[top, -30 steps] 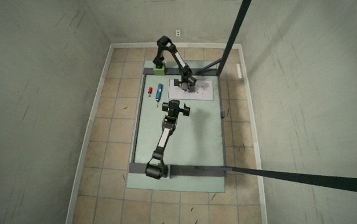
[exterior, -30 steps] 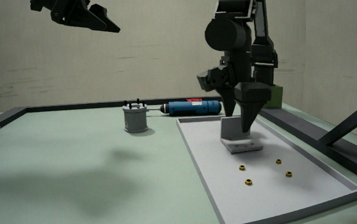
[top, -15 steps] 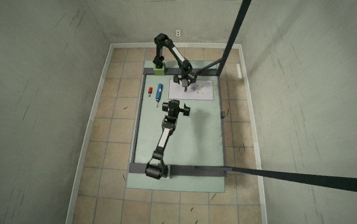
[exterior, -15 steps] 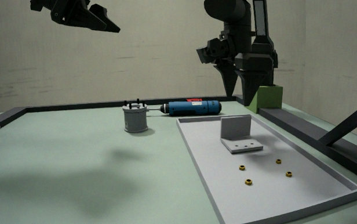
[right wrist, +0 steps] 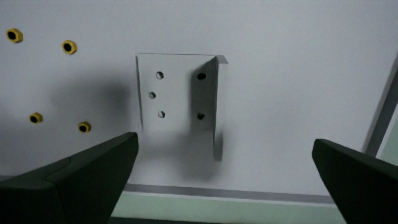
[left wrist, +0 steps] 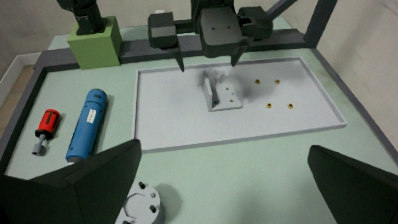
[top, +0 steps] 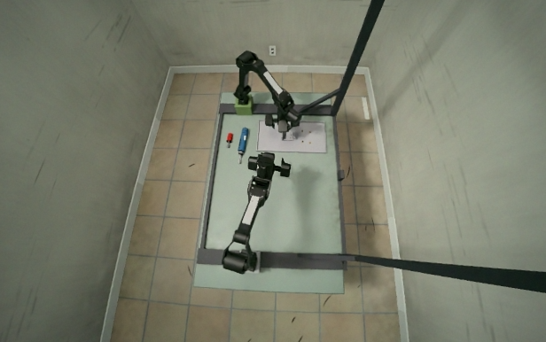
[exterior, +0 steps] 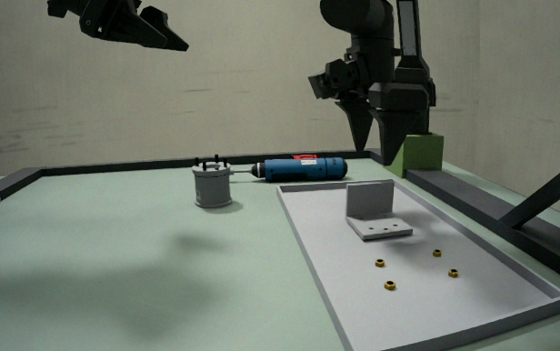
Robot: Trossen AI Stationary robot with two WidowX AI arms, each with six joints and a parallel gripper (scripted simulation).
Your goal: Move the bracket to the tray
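Note:
The grey L-shaped bracket rests in the white tray, one flange flat and one upright; it also shows in the left wrist view and the right wrist view. My right gripper is open and empty, hovering above the bracket. The grey joint module stands upright on the mat with bare studs on top; it also shows in the left wrist view. My left gripper is open and empty, high above the mat near the module.
Several yellow nuts lie loose in the tray. A blue electric screwdriver and a red-handled tool lie on the mat beyond the module. A green block holds the right arm's base. Dark rails border the mat.

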